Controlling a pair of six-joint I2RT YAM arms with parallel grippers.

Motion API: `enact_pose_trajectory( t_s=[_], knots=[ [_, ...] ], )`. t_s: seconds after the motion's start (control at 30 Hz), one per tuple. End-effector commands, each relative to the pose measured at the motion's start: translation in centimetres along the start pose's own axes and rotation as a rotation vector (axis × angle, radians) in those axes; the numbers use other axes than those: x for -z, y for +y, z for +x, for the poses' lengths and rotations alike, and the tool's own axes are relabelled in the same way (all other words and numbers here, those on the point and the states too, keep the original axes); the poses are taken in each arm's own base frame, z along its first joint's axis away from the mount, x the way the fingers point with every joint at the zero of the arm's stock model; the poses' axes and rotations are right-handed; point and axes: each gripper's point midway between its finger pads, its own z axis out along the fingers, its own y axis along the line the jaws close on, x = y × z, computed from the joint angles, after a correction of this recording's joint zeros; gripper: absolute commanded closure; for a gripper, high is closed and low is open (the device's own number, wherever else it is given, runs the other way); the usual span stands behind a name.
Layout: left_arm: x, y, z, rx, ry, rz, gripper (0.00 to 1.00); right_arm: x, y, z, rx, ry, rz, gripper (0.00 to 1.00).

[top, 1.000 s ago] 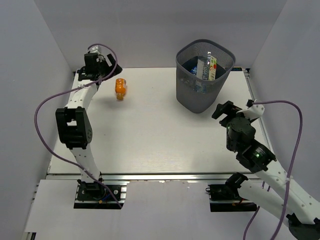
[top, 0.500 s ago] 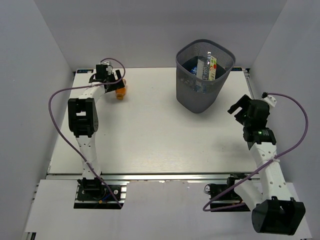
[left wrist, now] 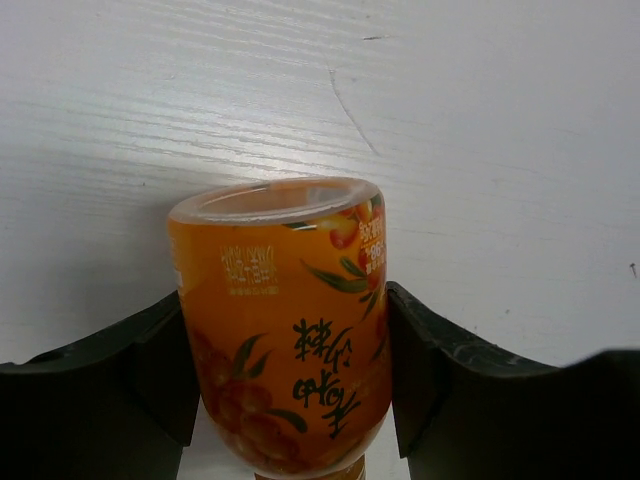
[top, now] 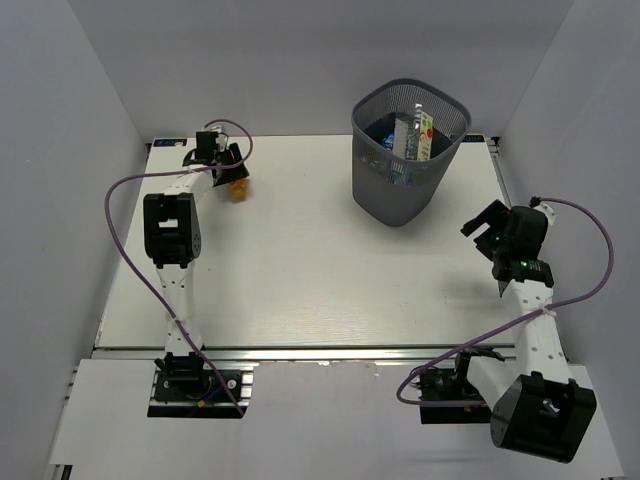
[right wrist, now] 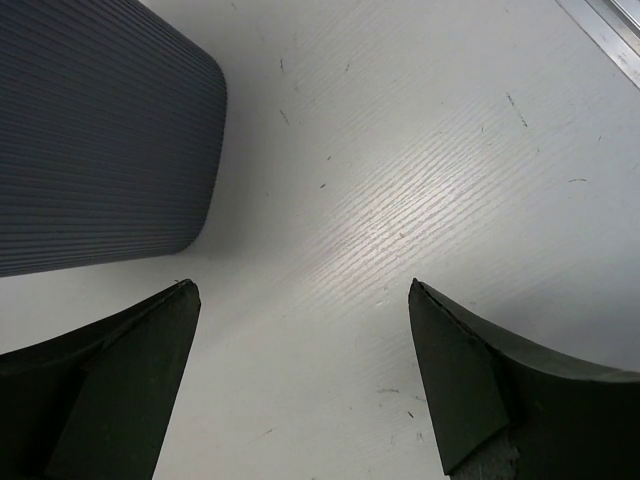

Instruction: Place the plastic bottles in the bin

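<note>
An orange plastic bottle [top: 239, 187] lies on the white table at the far left. My left gripper [top: 230, 172] is down over it. In the left wrist view the orange bottle [left wrist: 275, 240] fills the gap of the left gripper [left wrist: 286, 296], both fingers [left wrist: 150, 370] pressed to its sides, base pointing away. The dark mesh bin [top: 362, 120] stands at the far right of centre, with a squarish bottle with a colourful label [top: 421, 136] and others inside. My right gripper [top: 487, 226] hangs open and empty to the right of the bin [right wrist: 100, 130]; the right gripper [right wrist: 300, 290] shows only bare table between its fingers.
Grey walls close in the table on the left, back and right. A metal rail [top: 330, 352] runs along the near edge. A purple cable [top: 125, 200] loops off the left arm. The table's right edge [right wrist: 610, 35] lies close to the right gripper.
My left gripper dropped from above the table's far-left corner onto the orange bottle and closed on it. The right arm drew back towards the right edge, its jaws still wide.
</note>
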Motion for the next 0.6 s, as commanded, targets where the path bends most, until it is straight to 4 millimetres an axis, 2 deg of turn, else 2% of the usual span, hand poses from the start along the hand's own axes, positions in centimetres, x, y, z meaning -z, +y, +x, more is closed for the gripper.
enact_pose_trajectory(
  t_s=[0.0,0.03,0.07,0.17,0.2,0.27,0.3,0.37,0.4,0.47,0.5,0.57],
  knots=[
    [3.8,-2.9,-5.4,-0.006,-0.11,0.075,0.63,0.0,0.1,0.0,0.002,-0.001,-0.023,0.11],
    [4.6,-3.5,-6.0,0.004,-0.123,0.092,0.63,0.0,-0.2,-0.1,0.002,-0.006,-0.015,0.11],
    [6.5,-4.9,-7.2,0.001,-0.147,0.142,0.63,0.1,-0.3,0.0,0.002,-0.004,-0.009,0.11],
    [10.5,-8.6,-9.9,-0.025,-0.243,0.242,0.63,0.2,-0.9,0.1,-0.008,-0.009,0.0,0.11],
    [13.6,-10.5,-11.7,-0.05,-0.316,0.275,0.63,0.3,-0.9,0.0,-0.019,-0.016,-0.004,0.11],
    [16.9,-14.8,-12.7,-0.092,-0.377,0.352,0.63,0.6,-0.7,0.1,-0.021,-0.027,-0.027,0.11],
    [20.2,-18.6,-13.6,-0.125,-0.439,0.422,0.63,0.8,-0.4,-0.3,-0.019,-0.046,-0.046,0.11],
    [23.0,-22.6,-14.1,-0.153,-0.494,0.487,0.63,0.9,-0.3,0.0,-0.004,-0.041,-0.058,0.11],
    [25.5,-26.6,-14.1,-0.19,-0.537,0.558,0.63,1.1,-0.4,0.1,0.003,-0.044,-0.056,0.11],
    [27.6,-30.5,-13.7,-0.212,-0.572,0.638,0.63,1.3,-0.5,0.3,0.007,-0.042,-0.06,0.11],
    [29.5,-33.8,-13.5,-0.203,-0.612,0.723,0.63,1.5,-0.4,0.3,0.008,-0.05,-0.07,0.11],
    [30.9,-36.9,-14.0,-0.172,-0.659,0.797,0.63,1.6,-0.3,0.4,0.012,-0.057,-0.083,0.11]
  ],
)
